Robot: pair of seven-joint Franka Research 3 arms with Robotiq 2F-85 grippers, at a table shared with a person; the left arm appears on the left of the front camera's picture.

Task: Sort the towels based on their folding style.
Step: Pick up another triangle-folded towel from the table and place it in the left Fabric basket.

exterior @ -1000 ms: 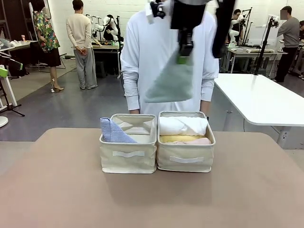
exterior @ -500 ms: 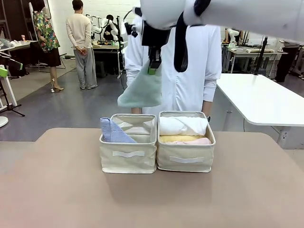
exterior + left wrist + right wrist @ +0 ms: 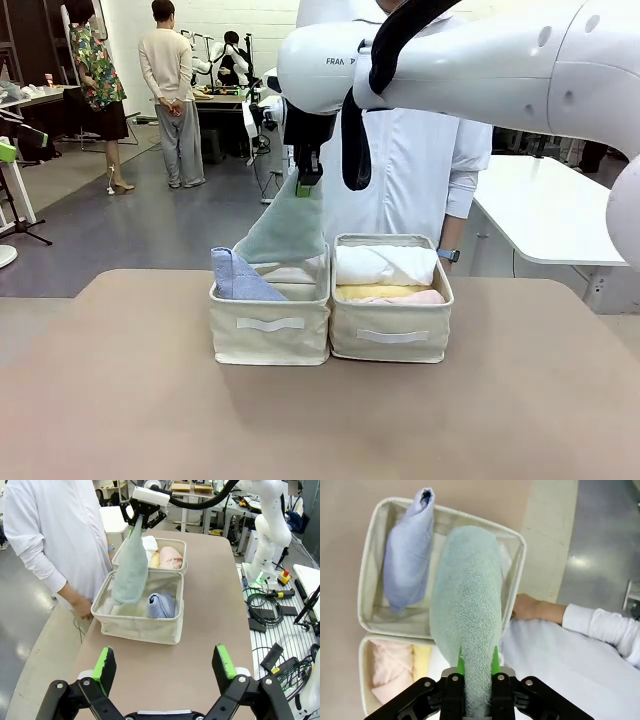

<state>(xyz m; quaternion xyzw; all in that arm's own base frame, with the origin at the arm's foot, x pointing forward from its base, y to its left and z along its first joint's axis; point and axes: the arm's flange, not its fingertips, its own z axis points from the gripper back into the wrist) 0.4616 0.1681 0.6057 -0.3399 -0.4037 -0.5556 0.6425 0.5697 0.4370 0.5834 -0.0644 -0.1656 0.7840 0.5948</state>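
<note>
Teal-green towel (image 3: pixel 285 232) hangs pinched by its top corner in the right gripper (image 3: pixel 304 186), whose jaws are clamped tight, directly over the left bin (image 3: pixel 270 330) where the light blue towel (image 3: pixel 236 276) already sits, so like folds share one bin. Rolled towels (image 3: pixel 385 265) fill the right bin (image 3: pixel 392 338), and the left gripper (image 3: pixel 165 666) hovers over the desk (image 3: pixel 120 400), jaws spread wide, holding nothing.

1. Two beige bins (image 3: pixel 270 330) stood side by side, touching, on the tan table (image 3: pixel 120 400).
2. A person in a white coat (image 3: pixel 420 160) stood at the far edge, one hand (image 3: pixel 527 606) just beside the bin's far wall.
3. A white table (image 3: pixel 550 205) stood behind, off to one side.
4. Two people (image 3: pixel 172 90) stood farther back on the grey floor (image 3: pixel 150 230).
5. Black cables (image 3: pixel 265 615) lay on a slatted surface beside the table.
</note>
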